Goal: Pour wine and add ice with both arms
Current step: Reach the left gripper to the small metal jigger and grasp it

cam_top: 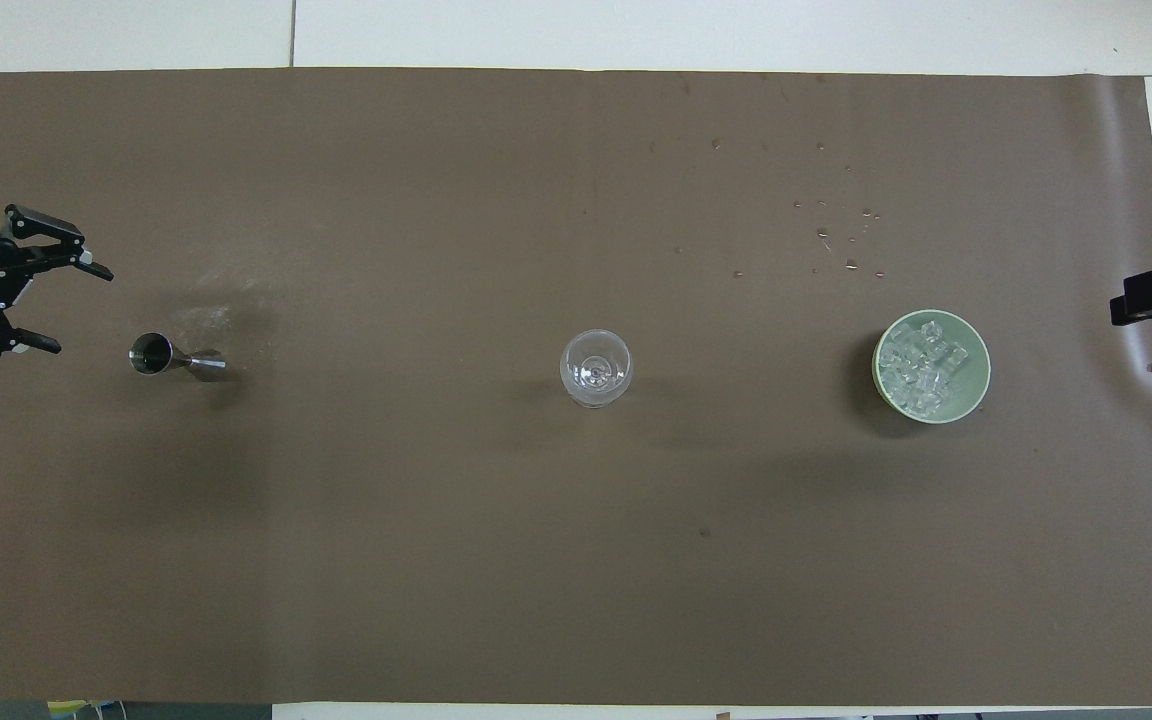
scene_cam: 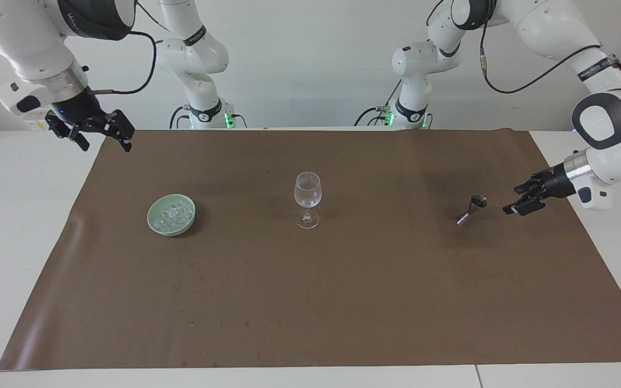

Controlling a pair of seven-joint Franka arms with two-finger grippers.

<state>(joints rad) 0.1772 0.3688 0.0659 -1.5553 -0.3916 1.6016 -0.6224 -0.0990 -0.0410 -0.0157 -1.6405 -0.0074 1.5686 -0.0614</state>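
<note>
Robotics lab — two arms (scene_cam: 407, 64), bare white wall (scene_cam: 310, 54)

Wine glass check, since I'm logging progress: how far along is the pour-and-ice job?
Nothing looks done: the wine glass stands empty mid-mat, and the ice sits in the green bowl. In hand: the left gripper, open, is beside the upright metal jigger, not touching it. The right gripper, open, waits over the mat's right edge. Pouring and icing both remain.

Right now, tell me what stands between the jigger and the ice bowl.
Only the stemmed glass, upright on the brown mat between the jigger and the ice bowl; the overhead view shows it.
</note>
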